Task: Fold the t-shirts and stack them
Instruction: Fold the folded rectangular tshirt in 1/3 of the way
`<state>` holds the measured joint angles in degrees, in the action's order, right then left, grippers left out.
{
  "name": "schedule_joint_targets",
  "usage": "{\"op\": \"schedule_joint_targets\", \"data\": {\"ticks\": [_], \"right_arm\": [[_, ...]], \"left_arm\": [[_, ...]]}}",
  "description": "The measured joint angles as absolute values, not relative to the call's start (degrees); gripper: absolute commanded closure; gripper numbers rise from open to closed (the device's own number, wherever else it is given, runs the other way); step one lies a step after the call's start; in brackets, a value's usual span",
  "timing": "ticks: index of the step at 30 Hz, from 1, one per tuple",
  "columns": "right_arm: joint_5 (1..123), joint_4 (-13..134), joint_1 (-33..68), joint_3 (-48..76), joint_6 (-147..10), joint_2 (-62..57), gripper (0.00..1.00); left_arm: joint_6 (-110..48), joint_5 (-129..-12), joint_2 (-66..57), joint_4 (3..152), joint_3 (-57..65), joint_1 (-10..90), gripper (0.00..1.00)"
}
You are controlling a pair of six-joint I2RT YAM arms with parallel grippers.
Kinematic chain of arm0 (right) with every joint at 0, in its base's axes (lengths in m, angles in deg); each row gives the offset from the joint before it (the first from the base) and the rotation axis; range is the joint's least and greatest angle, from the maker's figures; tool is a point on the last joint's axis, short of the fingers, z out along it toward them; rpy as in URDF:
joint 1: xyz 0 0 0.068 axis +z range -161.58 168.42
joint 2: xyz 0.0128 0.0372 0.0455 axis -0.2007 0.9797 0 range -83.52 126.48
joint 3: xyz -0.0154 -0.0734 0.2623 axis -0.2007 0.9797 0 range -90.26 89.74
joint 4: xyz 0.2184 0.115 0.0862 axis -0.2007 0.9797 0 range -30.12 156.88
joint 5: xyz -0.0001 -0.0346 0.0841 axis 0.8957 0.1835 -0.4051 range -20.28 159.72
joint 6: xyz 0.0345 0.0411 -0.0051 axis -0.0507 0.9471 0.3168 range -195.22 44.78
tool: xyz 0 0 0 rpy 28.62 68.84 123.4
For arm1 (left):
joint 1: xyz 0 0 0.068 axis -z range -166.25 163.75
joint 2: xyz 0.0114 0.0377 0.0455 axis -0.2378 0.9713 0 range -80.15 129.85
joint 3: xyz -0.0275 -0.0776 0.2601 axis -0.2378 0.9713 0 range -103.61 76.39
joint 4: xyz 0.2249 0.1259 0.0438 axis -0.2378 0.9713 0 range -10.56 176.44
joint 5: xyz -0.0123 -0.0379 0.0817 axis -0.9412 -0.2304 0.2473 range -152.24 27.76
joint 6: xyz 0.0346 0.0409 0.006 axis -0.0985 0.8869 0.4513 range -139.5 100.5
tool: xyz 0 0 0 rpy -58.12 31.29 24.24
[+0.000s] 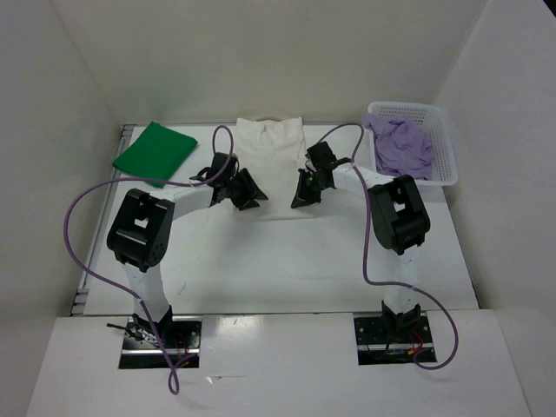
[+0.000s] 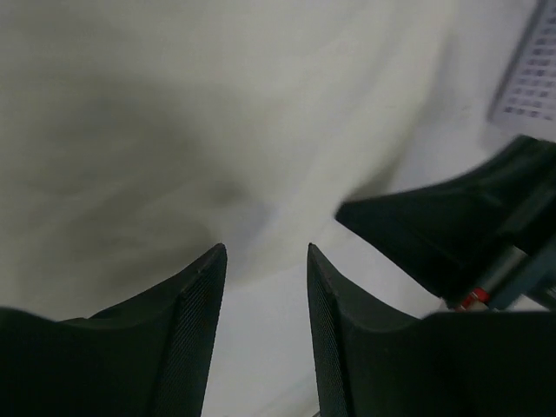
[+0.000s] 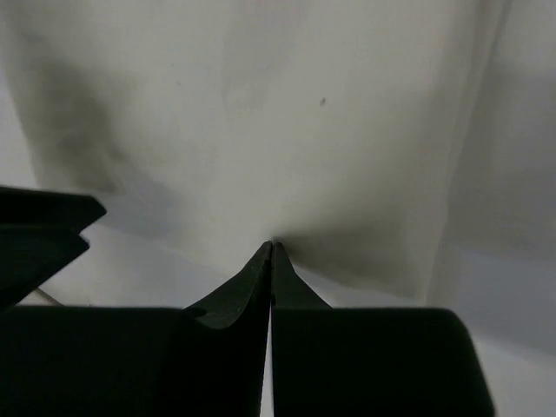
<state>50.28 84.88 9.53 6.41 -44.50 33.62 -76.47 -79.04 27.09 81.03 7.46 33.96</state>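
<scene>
The white t-shirt (image 1: 271,156) lies flat at the back middle of the table. My right gripper (image 1: 304,193) is at its near right hem. In the right wrist view this gripper (image 3: 272,245) is shut, its tips pinching the hem of the white t-shirt (image 3: 304,104), which puckers there. My left gripper (image 1: 248,193) is at the near left hem. In the left wrist view it (image 2: 265,248) stands open over bare table, the white t-shirt (image 2: 174,104) just ahead of the tips. A folded green t-shirt (image 1: 155,153) lies at the back left. The crumpled purple t-shirt (image 1: 400,146) sits in the basket.
The white lattice basket (image 1: 443,139) stands at the back right; a corner of the basket (image 2: 530,69) shows in the left wrist view. White walls close the table on three sides. Purple cables loop from both arms over the table's sides.
</scene>
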Motion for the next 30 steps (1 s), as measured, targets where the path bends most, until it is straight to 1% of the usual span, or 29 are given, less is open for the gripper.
{"op": "schedule_joint_targets", "data": {"ticks": [2,5,8,14,15,19,20,22,25,28,29,30], "right_arm": [[50.2,84.3,10.9,8.9,-44.2,33.6,0.97],[50.1,82.9,11.0,12.3,-42.9,33.6,1.00],[49.9,80.1,10.5,15.5,-41.3,32.0,1.00],[50.0,74.9,11.0,26.1,-38.2,25.5,1.00],[50.1,74.1,11.3,27.8,-37.8,24.4,1.00],[50.0,71.7,13.0,34.9,-36.1,19.5,1.00],[50.0,71.5,13.4,36.4,-35.8,18.3,1.00],[50.2,71.9,13.9,38.6,-35.6,16.1,1.00],[50.7,74.2,14.1,40.3,-35.6,13.5,0.96],[51.2,77.4,14.2,40.4,-35.6,10.7,0.85],[51.2,78.3,14.2,40.4,-35.7,9.3,0.77],[51.2,79.0,14.2,40.4,-35.4,7.6,0.73]], "left_arm": [[-76.5,-78.8,28.3,81.5,10.0,33.6,0.52],[-77.4,-79.2,28.5,80.6,15.0,32.0,0.52],[-78.4,-79.8,26.3,77.1,19.1,31.0,0.52],[-79.5,-79.8,21.0,74.3,26.7,30.8,0.52],[-79.6,-79.7,19.9,74.2,28.0,30.8,0.51],[-79.7,-78.8,13.4,76.4,33.1,30.8,0.39],[-79.4,-78.3,11.1,77.6,34.5,30.8,0.34],[-78.7,-77.1,5.9,80.8,36.9,30.8,0.33],[-77.5,-74.8,-1.7,85.4,38.3,30.6,0.33],[-76.4,-73.2,-7.7,87.5,39.5,29.7,0.33],[-76.4,-72.9,-8.7,87.6,40.0,29.5,0.35],[-76.4,-72.7,-9.0,87.7,40.4,29.3,0.36]]}}
